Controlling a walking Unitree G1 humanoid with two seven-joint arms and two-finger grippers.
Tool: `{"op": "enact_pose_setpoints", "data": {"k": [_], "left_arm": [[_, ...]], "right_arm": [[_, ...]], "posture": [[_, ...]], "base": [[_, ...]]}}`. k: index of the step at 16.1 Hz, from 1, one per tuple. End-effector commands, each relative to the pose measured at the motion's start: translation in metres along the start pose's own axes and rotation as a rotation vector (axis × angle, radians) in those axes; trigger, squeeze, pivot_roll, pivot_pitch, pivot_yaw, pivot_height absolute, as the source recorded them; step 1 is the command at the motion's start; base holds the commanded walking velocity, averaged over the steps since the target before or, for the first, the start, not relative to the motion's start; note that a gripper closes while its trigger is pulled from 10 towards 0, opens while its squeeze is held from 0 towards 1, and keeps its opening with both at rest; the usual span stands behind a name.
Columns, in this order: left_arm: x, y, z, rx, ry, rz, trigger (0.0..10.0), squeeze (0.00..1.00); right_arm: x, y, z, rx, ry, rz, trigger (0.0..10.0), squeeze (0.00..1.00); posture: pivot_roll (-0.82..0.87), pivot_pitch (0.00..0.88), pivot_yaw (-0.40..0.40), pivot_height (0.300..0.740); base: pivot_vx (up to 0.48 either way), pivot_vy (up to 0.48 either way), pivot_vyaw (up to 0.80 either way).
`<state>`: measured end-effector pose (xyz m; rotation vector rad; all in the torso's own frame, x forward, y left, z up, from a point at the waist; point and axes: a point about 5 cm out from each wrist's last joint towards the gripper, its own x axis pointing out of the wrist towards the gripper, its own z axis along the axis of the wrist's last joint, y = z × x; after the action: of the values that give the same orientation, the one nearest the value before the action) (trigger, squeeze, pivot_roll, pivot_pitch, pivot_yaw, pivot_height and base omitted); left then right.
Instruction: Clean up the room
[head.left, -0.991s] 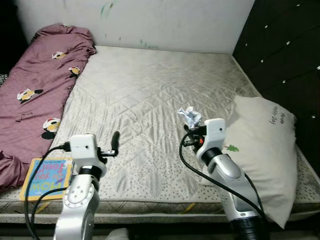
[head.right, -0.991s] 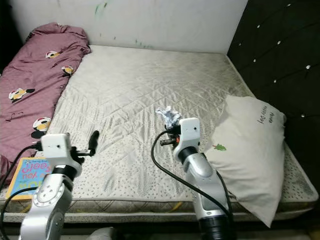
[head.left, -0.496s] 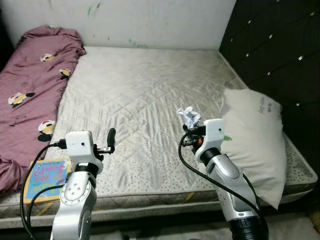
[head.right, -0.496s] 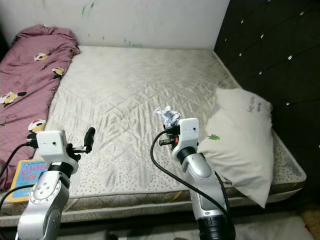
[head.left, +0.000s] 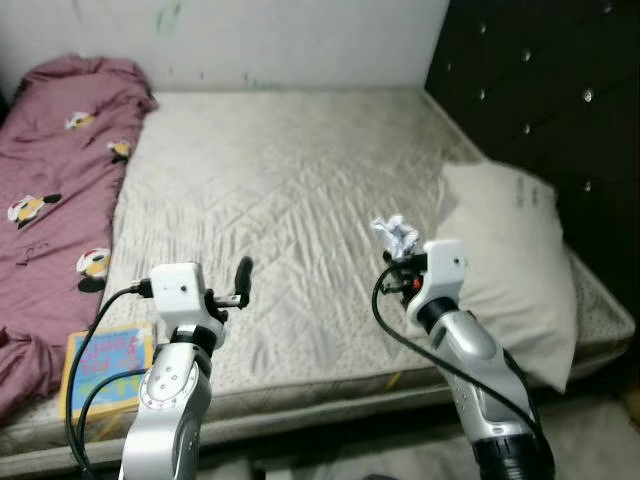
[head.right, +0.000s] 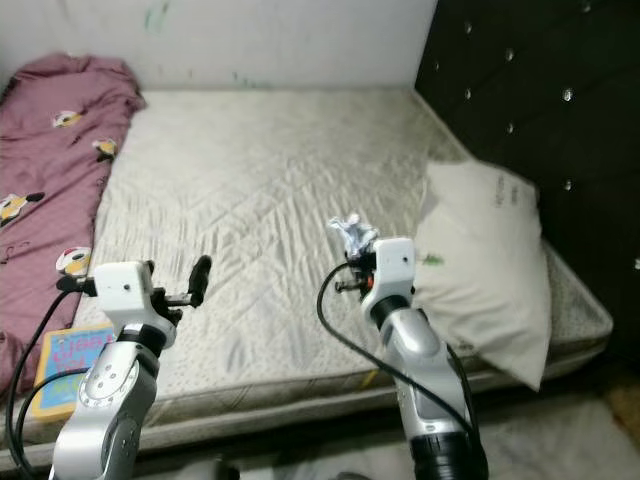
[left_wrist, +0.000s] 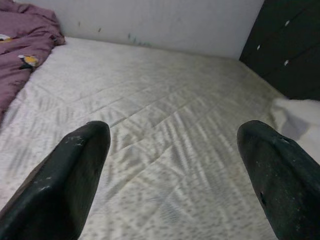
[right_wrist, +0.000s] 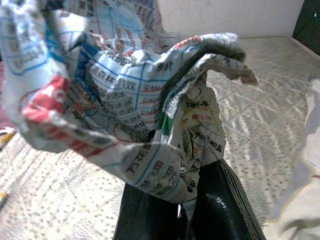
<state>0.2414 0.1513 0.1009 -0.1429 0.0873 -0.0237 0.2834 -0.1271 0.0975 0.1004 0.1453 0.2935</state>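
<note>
A crumpled ball of printed paper (head.left: 398, 236) is pinched in my right gripper (head.left: 400, 250), held a little above the mattress (head.left: 280, 190) beside the white pillow (head.left: 515, 260). Up close the paper (right_wrist: 125, 105) is a wad of newsprint, with the black fingers (right_wrist: 215, 210) closed under it. My left gripper (head.left: 243, 278) hovers over the mattress's front left part, its two black fingers (left_wrist: 70, 180) spread wide with nothing between them.
A maroon blanket with cartoon prints (head.left: 55, 170) lies along the mattress's left side. A colourful children's book (head.left: 105, 362) rests at the front left corner. A dark tufted headboard (head.left: 540, 90) stands on the right, a white wall (head.left: 260, 40) at the back.
The camera has swung and pulled back, so the whole scene has shifted. My right gripper still holds the paper wad and my left stays open; both keep the same pose.
</note>
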Motion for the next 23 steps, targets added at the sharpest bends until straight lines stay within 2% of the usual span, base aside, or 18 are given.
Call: {"op": "enact_pose_setpoints", "data": {"k": [1, 10, 14, 23], "left_arm": [[0.0000, 0.0042, 0.0023, 0.010, -0.004, 0.013, 10.0, 0.00], [0.0031, 0.0050, 0.0054, 0.007, -0.010, 0.026, 10.0, 0.00], [0.0040, 0.0039, 0.0049, 0.005, -0.010, 0.026, 10.0, 0.00], [0.0047, 0.0036, 0.0053, 0.004, -0.015, 0.025, 10.0, 0.00]], "right_arm": [[0.0017, 0.0056, 0.0020, 0.007, -0.007, 0.018, 10.0, 0.00], [0.0058, 0.0091, 0.0085, -0.020, -0.038, 0.053, 10.0, 0.00], [0.0061, 0.0080, 0.0094, -0.022, -0.046, 0.051, 10.0, 0.00], [0.0070, 0.0103, 0.0093, -0.047, -0.048, 0.062, 10.0, 0.00]], "posture": [[0.05, 0.000, -0.041, 0.740], [0.04, 0.003, -0.039, 0.740], [0.04, 0.001, -0.040, 0.740], [0.03, 0.002, -0.041, 0.740]], "base": [[0.000, 0.476, 0.00], [0.000, 0.476, 0.00], [0.000, 0.476, 0.69], [0.000, 0.474, 0.00]]}}
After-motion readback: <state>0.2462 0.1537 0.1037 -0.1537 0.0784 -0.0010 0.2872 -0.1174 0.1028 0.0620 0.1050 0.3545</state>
